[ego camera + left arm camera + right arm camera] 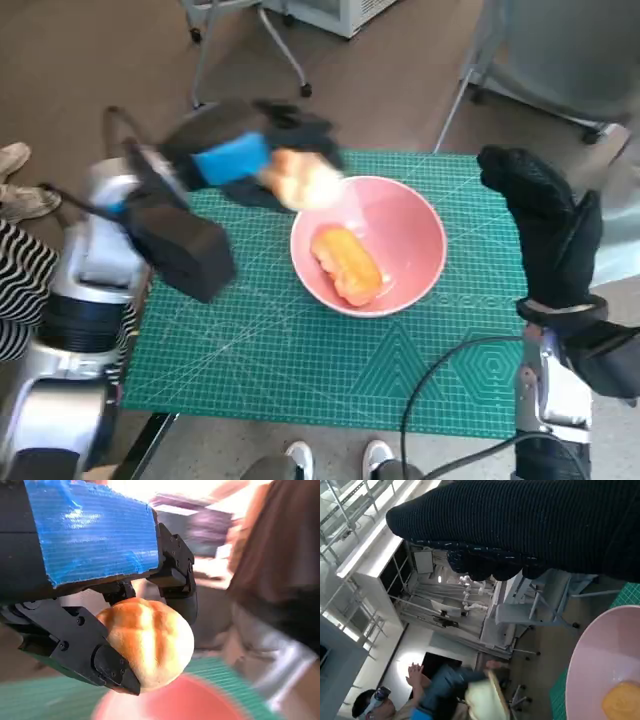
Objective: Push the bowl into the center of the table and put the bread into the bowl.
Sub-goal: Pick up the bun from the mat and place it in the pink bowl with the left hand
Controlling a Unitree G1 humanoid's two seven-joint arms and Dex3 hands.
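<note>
Basically mid-task. The pink bowl [368, 243] sits about mid-desk on the green cutting mat [300, 360], so the push part looks done. One long bread roll [347, 264] already lies inside the bowl. The left hand [235, 160] is clamped on a second round bun [303, 180]; the left wrist view shows its black fingers [110, 665] wrapped round the bun from two sides. Bun is up in the air, just off the bowl's rim on the left hand's side, not over the middle yet. The right hand [545, 225] hovers off the bowl's far side from the left hand, not touching it, holding nothing, fingers roughly straight and raised.

Left to do, by my read: carry the bun over the bowl opening, lower, let go. Motion blur on the left hand, so exact height over the rim unclear.
</note>
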